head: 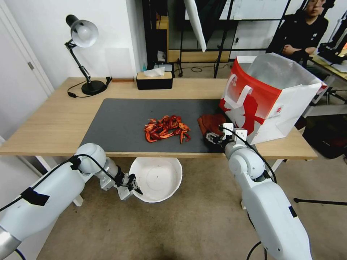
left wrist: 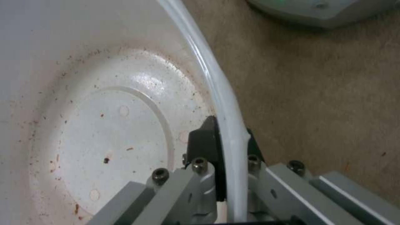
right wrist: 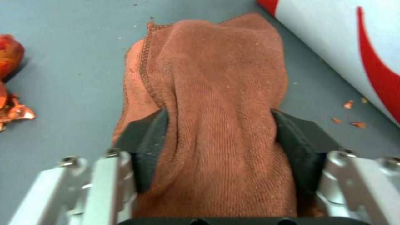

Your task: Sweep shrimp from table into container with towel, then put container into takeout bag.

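Note:
A pile of red-orange shrimp lies mid-mat on the wood table; one piece shows in the right wrist view. To its right sits the rust-red towel, bunched between the fingers of my right gripper, which is closing on the towel. The white container hangs below the table's front edge, under the pile. My left gripper is shut on the container's rim; its inside holds only specks. The red and white takeout bag stands open at the table's right end.
A black tissue box and a desk lamp stand along the table's far edge. The bag's side is close beside the towel, with orange crumbs on the mat between them. Carpet floor lies under the container.

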### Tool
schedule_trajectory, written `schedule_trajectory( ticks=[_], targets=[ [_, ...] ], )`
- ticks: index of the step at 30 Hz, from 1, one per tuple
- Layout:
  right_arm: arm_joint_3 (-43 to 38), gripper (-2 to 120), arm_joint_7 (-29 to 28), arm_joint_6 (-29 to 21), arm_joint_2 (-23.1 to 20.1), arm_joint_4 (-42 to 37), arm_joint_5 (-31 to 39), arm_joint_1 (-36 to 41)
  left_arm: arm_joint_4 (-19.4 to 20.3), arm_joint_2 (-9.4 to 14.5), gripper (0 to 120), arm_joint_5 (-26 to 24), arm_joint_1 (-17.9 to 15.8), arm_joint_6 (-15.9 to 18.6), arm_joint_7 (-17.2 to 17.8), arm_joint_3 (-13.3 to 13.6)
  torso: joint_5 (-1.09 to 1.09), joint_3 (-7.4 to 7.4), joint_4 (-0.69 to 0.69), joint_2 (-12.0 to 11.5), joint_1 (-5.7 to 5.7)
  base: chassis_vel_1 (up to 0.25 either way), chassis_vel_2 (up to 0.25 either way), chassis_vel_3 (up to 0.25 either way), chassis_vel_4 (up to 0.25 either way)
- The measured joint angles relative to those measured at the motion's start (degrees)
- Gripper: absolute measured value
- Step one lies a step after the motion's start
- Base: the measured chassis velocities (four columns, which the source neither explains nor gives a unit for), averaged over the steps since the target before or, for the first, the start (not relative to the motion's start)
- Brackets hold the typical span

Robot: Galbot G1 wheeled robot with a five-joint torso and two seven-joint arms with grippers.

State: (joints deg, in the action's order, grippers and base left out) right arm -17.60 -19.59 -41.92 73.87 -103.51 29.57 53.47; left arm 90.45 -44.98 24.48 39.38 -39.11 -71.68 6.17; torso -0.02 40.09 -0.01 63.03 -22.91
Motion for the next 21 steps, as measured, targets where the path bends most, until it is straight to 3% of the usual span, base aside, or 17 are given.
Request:
schedule_trajectory(
  ticks=[1, 3, 5, 7, 11, 13, 16, 21],
  targets=[
    [0.00, 66, 0.00, 0.00, 0.00, 0.00, 0.00, 0.00, 0.00, 0.00, 0, 0.00, 0.00, 0.00, 0.00, 0.00, 0.00, 0.00, 0.00, 0.00, 0.00, 0.000, 0.000, 0.000, 0.000],
    [-0.07, 51, -0.34, 0.02, -0.01, 0.00, 0.16, 0.12, 0.02, -0.01, 0, 0.00, 0.15, -0.03, 0.14, -0.03, -0.01, 0.00, 0.00, 0.00, 0.00, 0.000, 0.000, 0.000, 0.000],
    [-0.11, 50, -0.51, 0.03, -0.01, 0.00, 0.22, 0.20, 0.03, -0.01, 0, 0.00, 0.23, -0.07, 0.22, -0.04, -0.01, 0.00, 0.00, 0.00, 0.00, 0.000, 0.000, 0.000, 0.000],
    [-0.20, 36, -0.72, 0.05, 0.01, 0.02, 0.28, 0.32, 0.02, -0.02, 0, -0.01, 0.33, -0.15, 0.34, -0.05, -0.01, -0.01, -0.01, 0.00, 0.01, 0.000, 0.000, 0.000, 0.000],
    [-0.35, 25, -0.86, 0.11, 0.29, 0.01, 0.28, 0.54, 0.01, -0.03, 0, -0.05, 0.47, -0.37, 0.66, -0.09, 0.00, 0.00, -0.01, 0.00, 0.01, 0.000, 0.000, 0.000, 0.000],
    [-0.26, 9, 0.06, 0.19, 0.39, -1.02, -0.19, 0.83, -0.03, 0.07, 0, -0.13, 0.44, -0.55, 1.04, -0.13, 0.03, 0.02, 0.03, 0.00, 0.00, 0.000, 0.000, 0.000, 0.000],
    [-0.16, 7, 2.95, 1.69, -0.62, -2.00, -1.09, 0.87, -0.02, 0.23, 0, -0.15, 0.49, -0.55, 1.04, -0.23, 0.05, 0.03, 0.02, -0.02, -0.01, 0.000, 0.000, 0.000, 0.000],
    [0.26, 7, 11.08, 8.45, -3.29, -2.39, -4.36, -0.82, -0.36, 0.23, 0, -0.16, 0.94, -0.55, 1.05, -0.39, 0.03, 0.03, 0.02, -0.02, -0.01, 0.000, 0.000, 0.000, 0.000]
  ],
)
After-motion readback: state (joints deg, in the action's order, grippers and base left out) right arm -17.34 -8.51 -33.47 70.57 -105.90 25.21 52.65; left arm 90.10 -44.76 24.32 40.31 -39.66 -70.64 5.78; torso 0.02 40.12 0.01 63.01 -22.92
